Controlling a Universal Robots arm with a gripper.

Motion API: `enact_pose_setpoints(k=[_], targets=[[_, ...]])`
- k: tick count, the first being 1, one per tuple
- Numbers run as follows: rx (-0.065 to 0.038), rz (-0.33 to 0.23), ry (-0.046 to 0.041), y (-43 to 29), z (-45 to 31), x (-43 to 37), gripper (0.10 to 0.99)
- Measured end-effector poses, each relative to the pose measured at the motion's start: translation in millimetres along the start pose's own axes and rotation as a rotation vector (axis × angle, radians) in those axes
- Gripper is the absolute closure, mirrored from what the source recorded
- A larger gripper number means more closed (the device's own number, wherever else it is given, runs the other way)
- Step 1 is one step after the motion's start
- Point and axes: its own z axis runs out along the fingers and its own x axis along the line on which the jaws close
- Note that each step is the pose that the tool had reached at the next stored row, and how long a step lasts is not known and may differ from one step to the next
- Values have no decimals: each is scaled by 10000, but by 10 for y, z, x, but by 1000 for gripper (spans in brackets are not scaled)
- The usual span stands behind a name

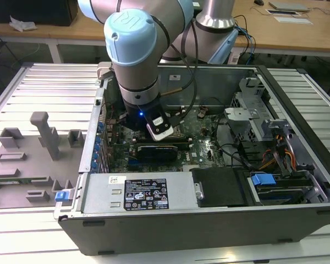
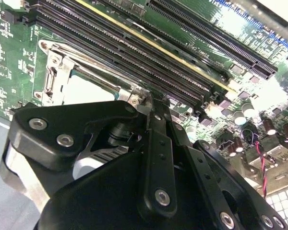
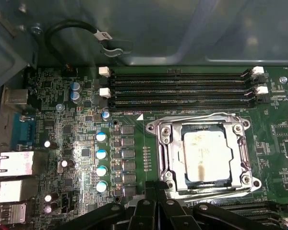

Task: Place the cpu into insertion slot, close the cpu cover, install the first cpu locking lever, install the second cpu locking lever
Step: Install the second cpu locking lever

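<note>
The cpu [image 3: 206, 155], a pale silver square, lies in the insertion slot [image 3: 169, 158] on the green motherboard. The cpu cover [image 3: 201, 123], a shiny metal frame, lies flat around the chip, whose face shows through the window. A thin lever wire [image 3: 151, 128] runs along the frame's outer edge. My gripper [image 3: 152, 186] is shut, its black fingertips together at the socket's edge, close to one corner screw [image 2: 134, 100]. The second wrist view has the cpu [image 2: 86, 88] just beyond the gripper [image 2: 146, 106]. Nothing sits visibly between the fingers. In the exterior view the arm's wrist [image 1: 137, 82] reaches down into the open computer case.
Long black memory slots [image 3: 182, 88] run beside the socket. Silver capacitors [image 3: 101, 153] and rear ports [image 3: 12, 163] stand on the other side. The case wall [image 1: 209, 74], power supply [image 1: 148, 192] and drive cage [image 1: 253, 110] hem in the arm. A grey fixture tray [image 1: 27, 159] lies at the exterior view's left.
</note>
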Motion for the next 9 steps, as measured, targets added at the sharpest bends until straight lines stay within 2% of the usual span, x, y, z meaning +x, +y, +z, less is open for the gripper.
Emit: enact_pose_setpoints(k=[2, 4, 6, 7, 9], targets=[[-3, 0, -3, 4, -13, -2, 980], [5, -1, -2, 17, -64, -6, 980], [12, -2, -2, 43, -162, -15, 980], [23, -3, -1, 62, -239, -23, 980], [83, -7, -5, 78, -301, -28, 980]])
